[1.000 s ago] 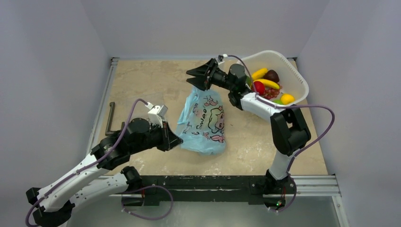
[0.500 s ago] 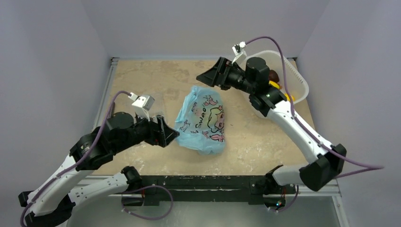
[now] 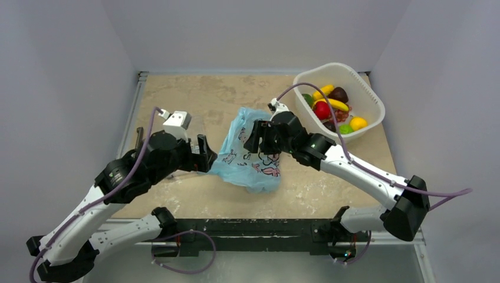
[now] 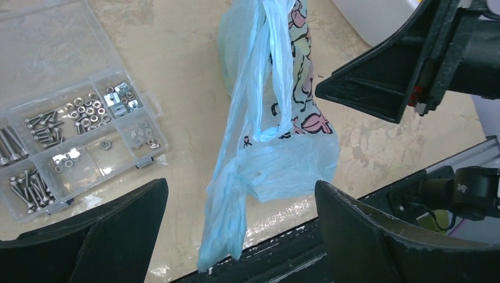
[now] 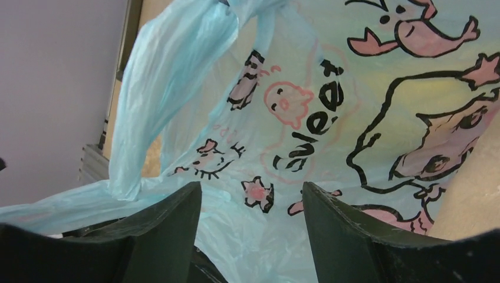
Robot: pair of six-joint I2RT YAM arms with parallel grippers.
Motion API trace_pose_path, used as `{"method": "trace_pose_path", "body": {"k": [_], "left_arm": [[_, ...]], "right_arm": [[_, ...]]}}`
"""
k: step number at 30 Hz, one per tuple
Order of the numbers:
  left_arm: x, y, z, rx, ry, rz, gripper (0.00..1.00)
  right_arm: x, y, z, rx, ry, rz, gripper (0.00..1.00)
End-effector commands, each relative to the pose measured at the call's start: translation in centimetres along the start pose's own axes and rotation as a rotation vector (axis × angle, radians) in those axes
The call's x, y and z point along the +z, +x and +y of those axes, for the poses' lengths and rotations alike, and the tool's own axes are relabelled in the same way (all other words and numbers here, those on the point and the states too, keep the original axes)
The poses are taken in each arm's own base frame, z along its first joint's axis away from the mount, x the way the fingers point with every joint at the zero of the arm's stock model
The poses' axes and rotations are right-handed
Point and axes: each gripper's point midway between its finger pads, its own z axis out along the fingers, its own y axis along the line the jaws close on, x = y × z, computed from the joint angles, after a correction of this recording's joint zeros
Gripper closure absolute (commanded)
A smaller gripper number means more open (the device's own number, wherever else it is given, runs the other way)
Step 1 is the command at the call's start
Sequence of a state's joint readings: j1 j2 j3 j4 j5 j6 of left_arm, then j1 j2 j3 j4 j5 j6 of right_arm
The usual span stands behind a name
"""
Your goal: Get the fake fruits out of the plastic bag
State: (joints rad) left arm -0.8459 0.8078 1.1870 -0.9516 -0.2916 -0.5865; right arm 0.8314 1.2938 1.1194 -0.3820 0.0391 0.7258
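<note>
The light-blue plastic bag [image 3: 250, 158] with its pink cartoon print lies crumpled mid-table. In the left wrist view its twisted handle [image 4: 227, 218] hangs loose between the wide-apart fingers of my open left gripper [image 4: 240, 186], at the bag's left edge [image 3: 203, 154]. My right gripper [image 3: 255, 137] hovers above the bag. Its jaws stand apart [image 5: 250, 187] with printed bag film [image 5: 306, 118] beneath them. The fake fruits [image 3: 331, 106] that show lie in the white basket: red, yellow, green and dark pieces. Whether any are inside the bag is hidden.
The white slotted basket [image 3: 371, 97] stands at the back right corner. A clear flat box of screws and nuts [image 4: 71, 130] lies left of the bag. A dark L-shaped tool [image 3: 137, 147] rests by the table's left rail. Walls enclose three sides.
My left gripper has opened and let go of the bag's handle. The right arm swung up near the basket, then down to hover above the bag, jaws narrowing somewhat.
</note>
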Motion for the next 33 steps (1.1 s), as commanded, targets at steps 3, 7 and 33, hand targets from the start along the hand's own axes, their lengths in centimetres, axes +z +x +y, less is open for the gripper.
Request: {"method": "trace_pose_path", "body": {"k": [3, 7, 33], "left_arm": [[-3.1, -0.7, 0.2, -0.082, 0.076, -0.094, 0.03], [-4.5, -0.3, 1.2, -0.085, 0.064, -0.097, 0.03], [-6.3, 1.7, 3.7, -0.13, 0.006, -0.082, 0.02]], "right_arm": [[1.6, -0.7, 1.2, 0.042, -0.033, -0.055, 0.39], [3.3, -0.4, 2.3, 0.042, -0.053, -0.039, 0.37], [8.3, -1.4, 0.1, -0.02, 0.143, -0.206, 0.42]]}}
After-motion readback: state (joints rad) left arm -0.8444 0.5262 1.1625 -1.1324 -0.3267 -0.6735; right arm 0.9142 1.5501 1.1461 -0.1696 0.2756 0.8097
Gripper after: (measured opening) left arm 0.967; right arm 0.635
